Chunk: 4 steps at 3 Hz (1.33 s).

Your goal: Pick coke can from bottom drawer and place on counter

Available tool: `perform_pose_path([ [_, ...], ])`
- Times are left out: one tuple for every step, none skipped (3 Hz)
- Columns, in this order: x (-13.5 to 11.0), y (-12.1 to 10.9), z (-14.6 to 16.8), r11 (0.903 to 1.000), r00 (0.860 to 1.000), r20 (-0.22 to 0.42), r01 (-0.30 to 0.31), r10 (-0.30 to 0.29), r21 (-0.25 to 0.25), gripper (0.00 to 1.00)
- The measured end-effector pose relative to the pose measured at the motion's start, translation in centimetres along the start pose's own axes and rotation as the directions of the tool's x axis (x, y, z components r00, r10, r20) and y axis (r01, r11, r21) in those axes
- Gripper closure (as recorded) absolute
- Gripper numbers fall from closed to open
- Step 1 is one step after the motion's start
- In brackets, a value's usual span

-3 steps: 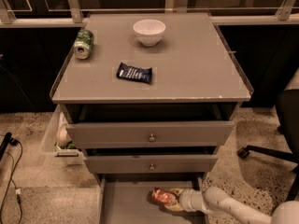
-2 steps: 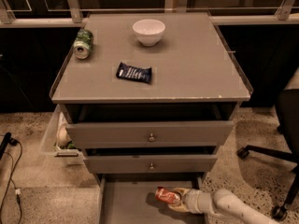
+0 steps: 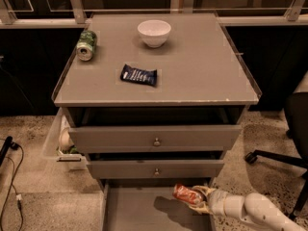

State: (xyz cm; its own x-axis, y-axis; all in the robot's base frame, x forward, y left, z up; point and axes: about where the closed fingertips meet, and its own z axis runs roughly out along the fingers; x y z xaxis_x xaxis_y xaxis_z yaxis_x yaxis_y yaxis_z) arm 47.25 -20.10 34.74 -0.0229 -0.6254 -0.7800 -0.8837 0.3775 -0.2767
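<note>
The coke can (image 3: 184, 194) is red-orange and lies sideways in my gripper (image 3: 198, 198), lifted well above the floor of the bottom drawer (image 3: 139, 211), which is pulled out at the foot of the cabinet. The can casts a shadow on the tray to its left. My pale arm (image 3: 245, 210) reaches in from the lower right. The counter (image 3: 192, 66) is the wide grey top above the two knobbed drawers.
On the counter lie a green can (image 3: 86, 44) at the far left, a white bowl (image 3: 154, 32) at the back and a dark blue snack packet (image 3: 138, 75). A clear bin (image 3: 60, 138) hangs on the cabinet's left side. A black chair base (image 3: 281, 158) stands at right.
My gripper has risen well up with the can and drawn a little toward the right. Nothing on the counter moved.
</note>
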Motion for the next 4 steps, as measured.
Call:
perform_pose_path([
  [-0.4,0.0,-0.2,1.0,1.0,0.004,0.004,-0.004,0.004,1.0],
  [-3.2,-0.7,-2.3,0.9979,0.998,0.017,0.059,-0.059,0.025,1.0],
  [-8.7,-2.1,-5.9,0.9894,0.989,0.039,0.144,-0.144,0.02,1.0],
  [-13.2,-3.3,-9.7,0.9778,0.977,0.031,0.21,-0.21,-0.003,1.0],
])
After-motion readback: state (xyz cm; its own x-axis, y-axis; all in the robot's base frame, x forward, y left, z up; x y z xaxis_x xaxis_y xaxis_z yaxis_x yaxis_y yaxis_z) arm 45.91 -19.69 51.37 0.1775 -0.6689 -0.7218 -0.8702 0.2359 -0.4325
